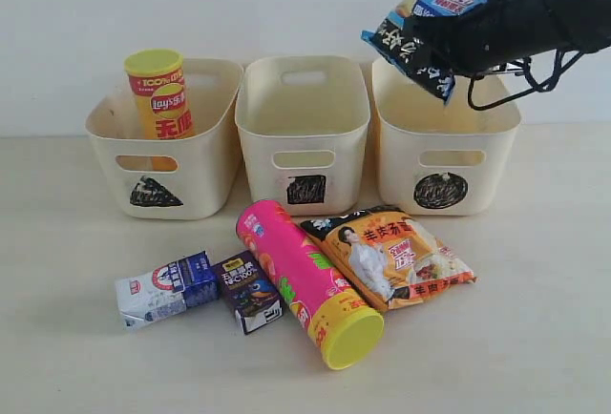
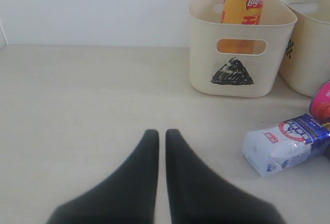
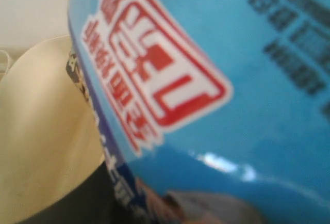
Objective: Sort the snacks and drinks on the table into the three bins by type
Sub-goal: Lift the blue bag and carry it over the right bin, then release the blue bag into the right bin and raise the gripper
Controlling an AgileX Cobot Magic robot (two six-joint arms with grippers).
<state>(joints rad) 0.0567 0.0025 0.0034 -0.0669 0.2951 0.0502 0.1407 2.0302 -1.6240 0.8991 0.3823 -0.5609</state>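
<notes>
My right gripper [image 1: 449,37] is shut on the blue-white crinkly bag [image 1: 425,23], which hangs above the circle bin [image 1: 446,161]; in the right wrist view the blue-white bag [image 3: 216,79] fills the frame over the bin's cream wall [image 3: 46,136]. The yellow-red Lay's tube [image 1: 160,94] stands in the triangle bin [image 1: 167,180]. On the table lie the pink tube [image 1: 305,280], the orange bag [image 1: 391,257], the white-and-blue carton [image 1: 164,288] and the dark purple carton [image 1: 248,292]. My left gripper [image 2: 161,133] rests shut and empty over bare table, left of the white-and-blue carton [image 2: 286,142].
The square bin [image 1: 304,137] stands between the other two, with nothing visible inside. The three bins line the back by a white wall. The triangle bin [image 2: 240,53] is ahead of the left gripper.
</notes>
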